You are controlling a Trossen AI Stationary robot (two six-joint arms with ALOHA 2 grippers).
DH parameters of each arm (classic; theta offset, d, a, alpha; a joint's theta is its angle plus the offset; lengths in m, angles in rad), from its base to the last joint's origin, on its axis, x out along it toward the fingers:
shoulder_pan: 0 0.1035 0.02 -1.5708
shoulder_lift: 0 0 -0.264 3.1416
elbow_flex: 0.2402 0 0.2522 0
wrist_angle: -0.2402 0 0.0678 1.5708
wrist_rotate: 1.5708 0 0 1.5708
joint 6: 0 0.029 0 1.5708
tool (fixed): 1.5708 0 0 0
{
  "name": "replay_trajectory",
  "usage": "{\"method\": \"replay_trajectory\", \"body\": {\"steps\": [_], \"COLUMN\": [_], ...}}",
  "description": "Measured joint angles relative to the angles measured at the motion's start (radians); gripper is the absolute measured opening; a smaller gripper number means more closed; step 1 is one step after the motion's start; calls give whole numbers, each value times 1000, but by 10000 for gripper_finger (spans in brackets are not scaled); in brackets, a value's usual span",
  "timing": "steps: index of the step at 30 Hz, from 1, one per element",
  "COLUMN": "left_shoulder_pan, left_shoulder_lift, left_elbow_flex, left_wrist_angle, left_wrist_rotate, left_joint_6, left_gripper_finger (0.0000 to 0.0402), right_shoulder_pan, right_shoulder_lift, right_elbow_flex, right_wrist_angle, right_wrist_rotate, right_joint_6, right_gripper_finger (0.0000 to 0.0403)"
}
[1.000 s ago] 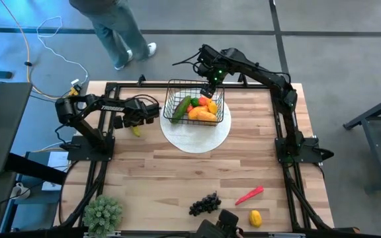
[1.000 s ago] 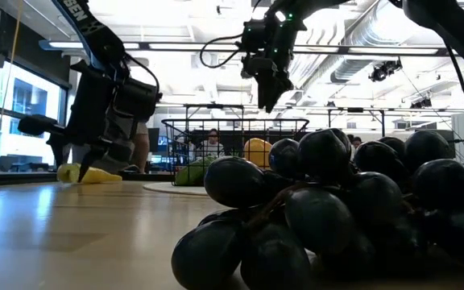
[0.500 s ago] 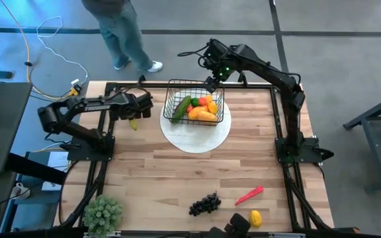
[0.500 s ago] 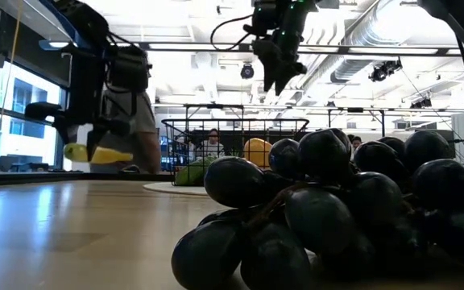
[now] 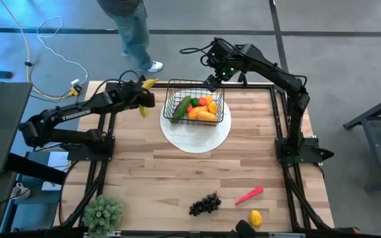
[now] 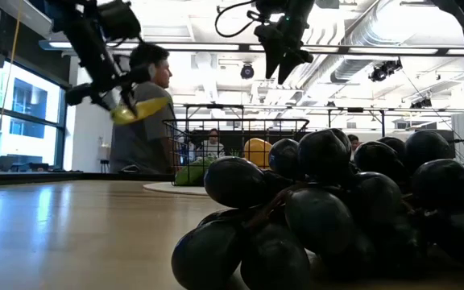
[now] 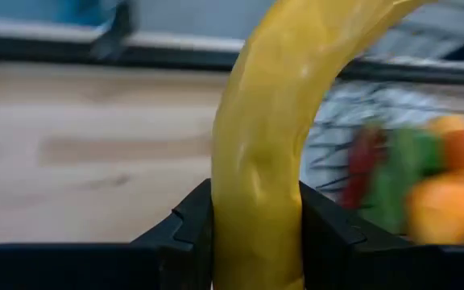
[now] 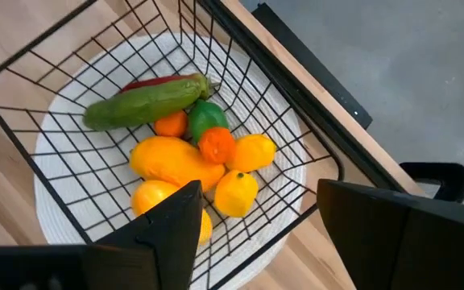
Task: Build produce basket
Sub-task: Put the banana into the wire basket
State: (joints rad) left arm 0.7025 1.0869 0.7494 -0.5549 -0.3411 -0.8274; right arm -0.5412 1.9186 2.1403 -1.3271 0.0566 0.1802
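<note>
Yellow banana pinched in my left gripper, upper centre-left of high view, beside basket; long axis near vertical in frame. Right gripper fingers spread above basket.

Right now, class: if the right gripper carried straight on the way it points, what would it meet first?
Probably the produce in the wire basket: the right gripper, open and empty, looks down over the lemon and mango. Its height above them is unclear.
</note>
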Motion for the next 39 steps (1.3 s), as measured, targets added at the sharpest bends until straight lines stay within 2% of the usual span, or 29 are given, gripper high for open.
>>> {"method": "replay_trajectory", "body": {"steps": [9,19,24,36,39], "left_shoulder_pan": [-8,-15,-48,-137,-142], "left_shoulder_lift": [-13,66,138,356,408], "left_elbow_flex": [0,0,0,1,1], "left_wrist_angle": [299,562,675,863,901], "left_wrist_rotate": [122,175,103,-161,-193], "left_joint_6": [177,206,205,205,215], "left_gripper_finger": [113,113,113,115,117], "right_shoulder_pan": [40,58,49,-8,-19], "right_shoulder_lift": [0,0,0,0,0], "right_elbow_flex": [0,0,0,0,0], "right_wrist_angle": [-1,0,0,0,0], "right_wrist_rotate": [57,149,191,193,187], "right_joint_6": [55,88,68,-23,-37], "right_gripper_finger": [227,227,227,227,227]}}
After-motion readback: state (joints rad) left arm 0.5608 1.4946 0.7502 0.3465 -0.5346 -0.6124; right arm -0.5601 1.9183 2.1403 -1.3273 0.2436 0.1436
